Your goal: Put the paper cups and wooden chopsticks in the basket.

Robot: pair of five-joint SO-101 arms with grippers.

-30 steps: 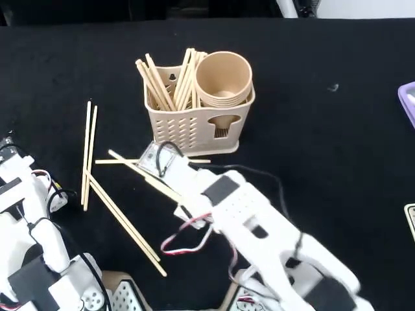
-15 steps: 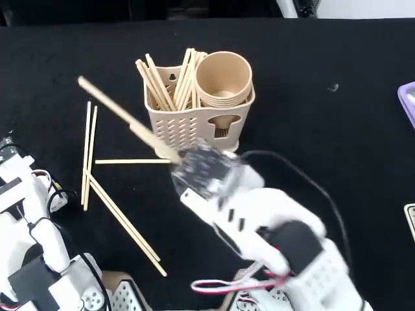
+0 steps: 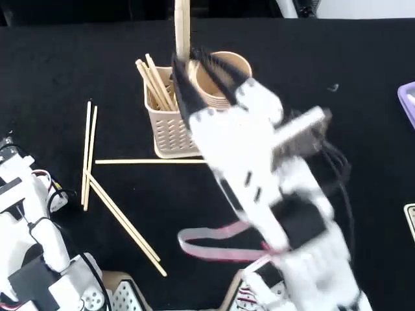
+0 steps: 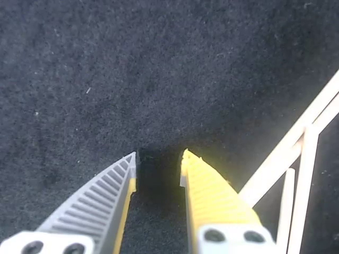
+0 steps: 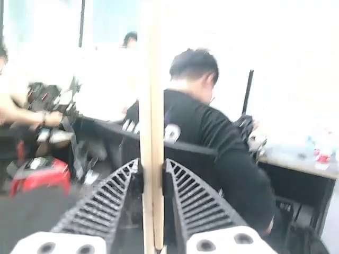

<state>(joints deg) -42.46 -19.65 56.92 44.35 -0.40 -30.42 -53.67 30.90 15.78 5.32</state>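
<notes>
Nearest, the left pincer [image 4: 159, 156] hangs narrowly parted and empty just above the black cloth-covered table [image 3: 363, 65], beside the loose wooden chopsticks [image 3: 123, 217] that lie scattered there. Farther out, the right pincer [image 3: 184, 57] clamps pale wooden chopsticks [image 3: 182, 29] upright over the beige perforated plastic basket [image 3: 167, 133]; it should probably keep them vertical, line them up with the stick compartment and let go only once their tips are inside. That compartment holds a leaning bundle of chopsticks [image 3: 155, 84], and the one next to it holds the stacked brown paper cups [image 3: 238, 61].

Cups [image 3: 209, 89] and chopsticks [image 3: 154, 81] are standing in the beige basket [image 3: 167, 133], loose chopsticks [image 3: 149, 161] lying beside it, a raised pair [image 3: 182, 26] hanging upright above.
</notes>
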